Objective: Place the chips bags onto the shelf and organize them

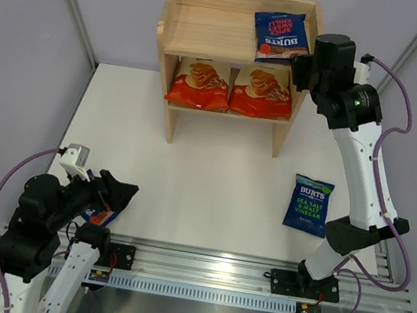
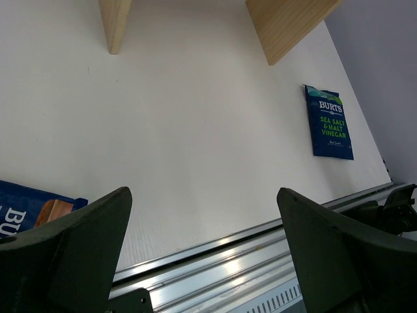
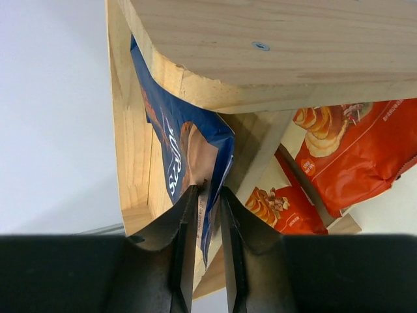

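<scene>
Risk first. The right jaws are drawn narrow on the near edge of the red-lettered blue Burts bag (image 3: 189, 156), and the film looks pinched between them. It is a thin-edge grip only. If the arm backs away from there without letting go, my guess is the bag drags over the rim and drops off the top tier. If it pushes on, the bag may crumple against the side panel. The wrist also sits tight against the shelf (image 1: 212, 34) at its 3 o'clock panel, so a sideways nudge could shove the whole light unit.

Right arm (image 1: 360, 149): stretched far forward from its base at 5 o'clock, elbow bent, wrist turned in toward the top tier.

Left arm (image 1: 40, 217): folded low at 8 o'clock. Its jaws are spread wide, holding nothing, above a second Burts bag (image 1: 96, 214) on the counter (image 1: 216, 158).

Placement: the blue bag with red lettering is at the top tier's 3 o'clock end. Two cassava bags (image 1: 227, 88) are side by side on the lower tier. The blue Burts bag (image 1: 309, 205) with green lettering lies flat at 4 o'clock, unshelved.
</scene>
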Controlling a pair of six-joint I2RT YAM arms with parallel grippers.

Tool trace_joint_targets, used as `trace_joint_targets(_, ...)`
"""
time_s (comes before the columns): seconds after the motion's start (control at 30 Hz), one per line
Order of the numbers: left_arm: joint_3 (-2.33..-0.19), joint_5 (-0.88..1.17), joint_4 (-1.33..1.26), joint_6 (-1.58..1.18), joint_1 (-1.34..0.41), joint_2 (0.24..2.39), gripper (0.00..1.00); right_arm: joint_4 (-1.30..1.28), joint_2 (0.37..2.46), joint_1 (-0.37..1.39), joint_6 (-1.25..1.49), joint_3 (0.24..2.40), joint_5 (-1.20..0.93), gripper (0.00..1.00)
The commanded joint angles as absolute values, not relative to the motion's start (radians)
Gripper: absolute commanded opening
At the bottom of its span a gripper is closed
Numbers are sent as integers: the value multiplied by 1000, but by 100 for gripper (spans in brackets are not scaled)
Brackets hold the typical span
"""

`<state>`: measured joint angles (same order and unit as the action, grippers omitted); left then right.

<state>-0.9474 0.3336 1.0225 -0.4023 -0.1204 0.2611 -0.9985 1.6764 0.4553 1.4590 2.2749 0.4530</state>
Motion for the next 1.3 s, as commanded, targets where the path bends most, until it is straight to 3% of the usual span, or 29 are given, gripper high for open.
trace_joint_targets(0.0,-960,344,1025,-376,-121,249,97,-966,1715,445,1476,2341,480,26)
trace_joint_targets(0.23,-931,382,1003,-376,-121,256,97,-940,1636,446,1422,2264,476,46)
trace_joint_targets(0.5,-936,432,968,-402,-121,262,97,-853,1522,445,1312,2151,422,62)
trace_joint_targets(0.6,-887,515,916,-438,-121,258,98,-805,1456,445,1164,2108,382,72)
trace_joint_targets(0.63,-840,573,861,-455,-121,252,99,-766,1390,445,1117,2079,358,81)
trace_joint_targets(0.77,-741,655,743,-518,-120,245,99,-574,1090,445,873,1654,241,99)
trace_joint_targets(0.87,-691,686,672,-551,-121,259,99,-655,902,445,714,1483,242,100)
trace_joint_targets(1.03,-644,695,617,-565,-121,276,99,-972,857,445,503,1320,344,99)
trace_joint_targets(1.27,-655,646,705,-462,-121,319,99,-899,834,352,548,1034,491,100)
